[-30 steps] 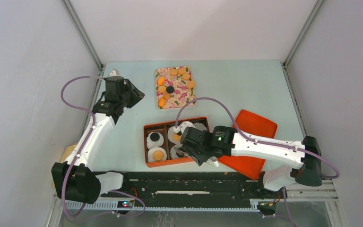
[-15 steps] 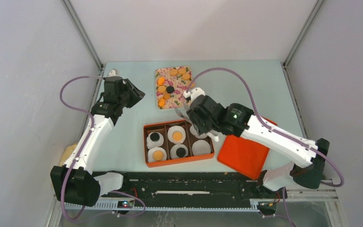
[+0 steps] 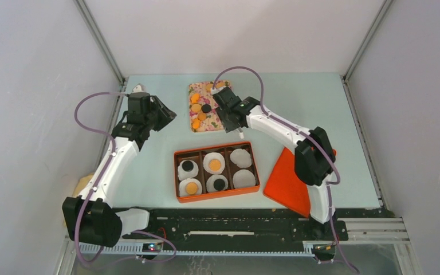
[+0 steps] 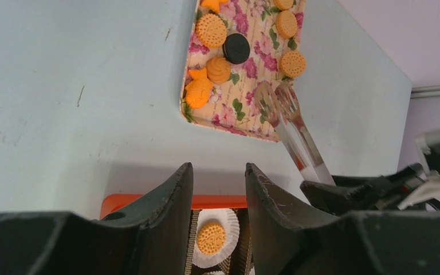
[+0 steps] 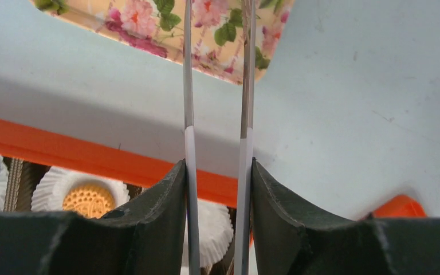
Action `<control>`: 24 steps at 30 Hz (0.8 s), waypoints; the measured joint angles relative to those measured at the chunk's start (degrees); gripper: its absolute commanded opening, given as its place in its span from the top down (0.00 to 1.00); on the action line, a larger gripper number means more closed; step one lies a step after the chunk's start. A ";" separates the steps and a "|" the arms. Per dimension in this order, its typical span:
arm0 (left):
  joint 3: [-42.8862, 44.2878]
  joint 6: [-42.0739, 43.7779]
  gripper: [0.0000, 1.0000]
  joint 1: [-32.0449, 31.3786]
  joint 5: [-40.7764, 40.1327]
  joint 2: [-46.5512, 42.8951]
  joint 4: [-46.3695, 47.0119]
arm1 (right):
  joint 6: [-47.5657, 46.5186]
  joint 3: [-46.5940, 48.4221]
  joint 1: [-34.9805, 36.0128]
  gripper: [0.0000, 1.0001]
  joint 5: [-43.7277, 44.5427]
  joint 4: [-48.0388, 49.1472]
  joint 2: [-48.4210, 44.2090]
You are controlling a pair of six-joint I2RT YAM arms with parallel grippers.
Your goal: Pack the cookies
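Several orange-tan cookies (image 3: 196, 107) and a black one (image 3: 205, 107) lie on the floral tray (image 3: 220, 118). The orange box (image 3: 215, 196) holds white cups; four carry cookies, black (image 3: 188, 166) and orange (image 3: 214, 165) among them, and two cups (image 3: 241, 157) are bare. My right gripper (image 3: 233, 121) (image 5: 217, 166) is shut on metal tongs (image 5: 244, 86), whose forked tips (image 4: 281, 100) hover over the tray's near right part. Left of the tray, my left gripper (image 3: 169, 116) (image 4: 217, 166) hangs open and empty; between its jaws I see an orange cookie in a cup (image 4: 211, 237).
An orange lid (image 3: 291, 180) lies flat right of the box. The enclosure's grey walls close in the table on three sides. A tan object (image 3: 83, 184) lies at the table's left edge beside the left arm.
The right arm has swung from over the box's near side up to the floral tray, carrying the tongs. The left arm has stayed put.
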 measured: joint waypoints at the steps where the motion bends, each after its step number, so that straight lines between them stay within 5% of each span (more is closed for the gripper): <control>1: 0.00 0.00 0.56 0.00 0.02 0.17 0.02 | -0.31 1.09 -0.35 0.53 -0.39 0.04 1.57; 24: 0.00 0.00 0.56 0.02 0.00 3.10 0.02 | -1.33 19.69 -2.97 0.51 -7.91 -0.26 18.97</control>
